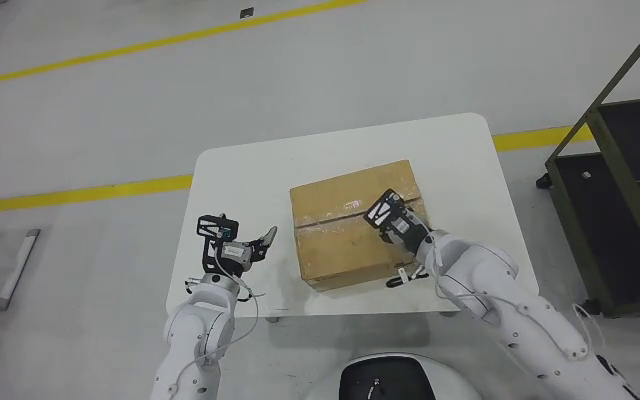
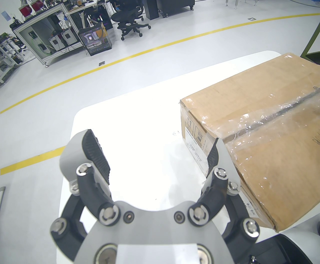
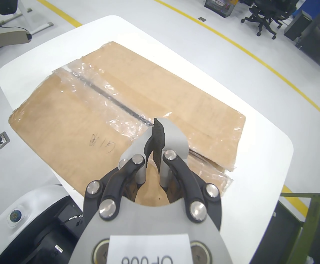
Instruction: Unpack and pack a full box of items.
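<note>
A closed brown cardboard box [image 1: 355, 222] stands on the white table [image 1: 250, 180], its top seam sealed with clear tape [image 3: 107, 93]. My right gripper [image 3: 156, 130] is shut with nothing in it, hovering over the box top partway along the taped seam; in the top view the right gripper [image 1: 385, 215] sits over the box's right part. My left gripper [image 2: 152, 145] is open and empty above bare table just left of the box [image 2: 262, 140], also seen as the left gripper [image 1: 245, 245] in the top view.
A dark green metal cart [image 1: 600, 190] stands off the table's right edge. Yellow floor lines [image 1: 90, 190] run behind the table. Bare tabletop lies left of and behind the box. Desks and office chairs [image 2: 131, 23] stand far off in the room.
</note>
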`<state>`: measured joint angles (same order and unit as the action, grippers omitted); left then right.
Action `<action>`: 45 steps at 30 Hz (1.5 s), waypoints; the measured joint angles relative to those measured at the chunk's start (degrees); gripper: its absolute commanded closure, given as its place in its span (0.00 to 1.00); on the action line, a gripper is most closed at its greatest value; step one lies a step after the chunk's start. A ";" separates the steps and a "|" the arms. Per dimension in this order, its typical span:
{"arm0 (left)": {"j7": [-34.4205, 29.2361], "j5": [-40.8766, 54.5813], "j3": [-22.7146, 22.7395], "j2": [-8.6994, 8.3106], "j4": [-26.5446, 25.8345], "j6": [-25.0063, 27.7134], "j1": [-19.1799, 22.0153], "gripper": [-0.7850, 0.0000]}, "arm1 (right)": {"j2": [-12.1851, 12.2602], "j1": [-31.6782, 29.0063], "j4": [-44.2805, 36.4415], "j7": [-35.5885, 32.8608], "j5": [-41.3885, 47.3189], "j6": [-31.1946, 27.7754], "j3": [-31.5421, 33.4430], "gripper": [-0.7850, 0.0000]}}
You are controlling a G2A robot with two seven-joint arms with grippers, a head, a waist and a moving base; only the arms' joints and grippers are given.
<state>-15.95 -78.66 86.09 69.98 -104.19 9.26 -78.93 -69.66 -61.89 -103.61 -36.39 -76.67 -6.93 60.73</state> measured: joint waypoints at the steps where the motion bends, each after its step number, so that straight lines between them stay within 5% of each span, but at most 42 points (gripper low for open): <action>1: 0.00 0.00 0.00 0.00 0.00 0.00 0.00 0.00 | 0.00 0.31 0.23 -0.05 -0.10 -0.13 0.32 1.00; 11: 0.00 0.00 0.00 0.00 0.00 0.00 0.00 0.00 | 0.04 2.02 1.29 0.26 -0.22 0.65 4.74 1.00; 18: 0.00 0.00 0.00 0.00 0.00 0.00 0.00 0.00 | 0.77 -4.13 -6.13 4.83 3.48 -7.63 6.71 1.00; 24: 0.00 0.00 0.00 0.00 0.00 0.00 0.00 0.00 | 0.41 -5.03 -8.79 6.95 -0.15 -11.36 1.26 1.00; 36: 0.00 0.00 0.00 0.00 0.00 0.00 0.00 0.00 | -4.34 9.69 7.20 16.05 -7.00 -7.38 -14.91 1.00; 45: 0.00 0.00 0.00 0.00 0.00 0.00 0.00 0.00 | -7.09 14.21 20.21 19.50 -1.51 -5.35 -17.31 1.00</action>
<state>-15.95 -78.66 86.09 69.98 -104.19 9.26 -78.93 -76.75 -47.68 -83.40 -16.89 -78.17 -12.28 43.42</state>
